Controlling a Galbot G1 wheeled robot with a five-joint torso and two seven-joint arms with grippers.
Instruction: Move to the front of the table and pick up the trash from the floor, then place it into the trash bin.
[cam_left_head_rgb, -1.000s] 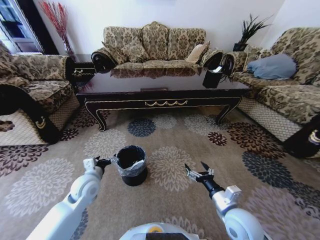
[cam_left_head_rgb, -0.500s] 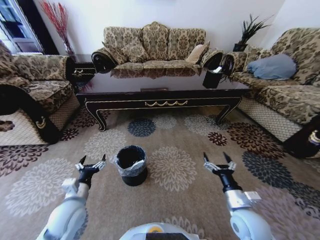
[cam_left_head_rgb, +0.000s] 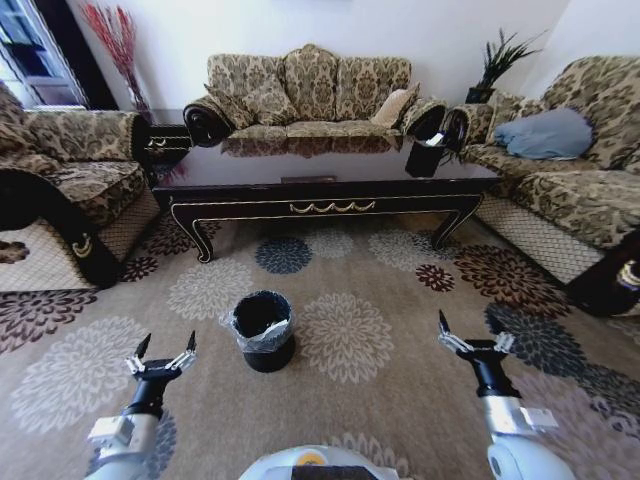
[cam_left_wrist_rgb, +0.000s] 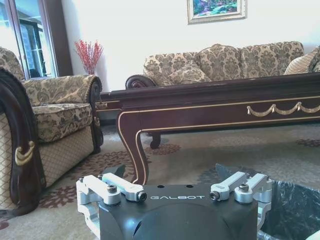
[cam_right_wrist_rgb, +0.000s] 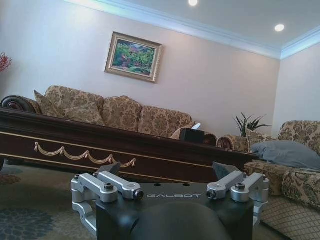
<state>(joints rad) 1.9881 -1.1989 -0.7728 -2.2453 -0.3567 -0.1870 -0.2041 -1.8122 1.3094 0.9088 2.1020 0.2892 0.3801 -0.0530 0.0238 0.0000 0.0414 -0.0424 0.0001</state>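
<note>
While the head view looks over the patterned carpet (cam_left_head_rgb: 400, 290), the trash bin (cam_left_head_rgb: 264, 331) stands before the table (cam_left_head_rgb: 320, 190), with the left gripper (cam_left_head_rgb: 161, 353) and right gripper (cam_left_head_rgb: 474, 337) spread empty, well apart on either side. From the left wrist, the bin's liner sits just beside the spread fingers (cam_left_wrist_rgb: 122, 184). From the right wrist, open fingers (cam_right_wrist_rgb: 119, 183) face the table's gold-trimmed apron.

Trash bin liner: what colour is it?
Clear, see-through, folded over the trash bin rim; clearest in the head view.
</note>
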